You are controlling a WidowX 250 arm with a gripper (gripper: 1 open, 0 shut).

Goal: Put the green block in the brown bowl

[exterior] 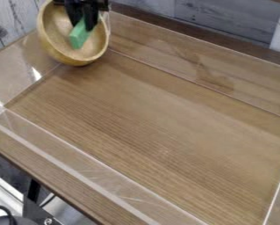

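Wood-grain tabletop (166,123), broad and brown, ringed by a low clear plastic wall (60,163) nearest the lens. Bare boards across the middle ground. Farther back, at the top left corner: round light tan wooden bowl (62,54) with smooth curved sides and a thick rim, sitting on the tabletop close to the rear edge. Above its hollow, black robot gripper (81,26), pointing straight down, jaws shut tight on a small flat mint-green rectangular block (80,34). Block hanging tilted from the fingertips, lower end down inside the rim; contact with the bowl's floor impossible to tell from this angle. Beyond, a strip of pale grey backdrop (224,18).

Placement almost done by the look of it, release not yet made. Risks from here: block tipping on its end and leaning against the wall if dropped at this tilt; block clinging to one fingertip and lifting out again on retreat; light bowl nudged or rocked by a descent too deep.
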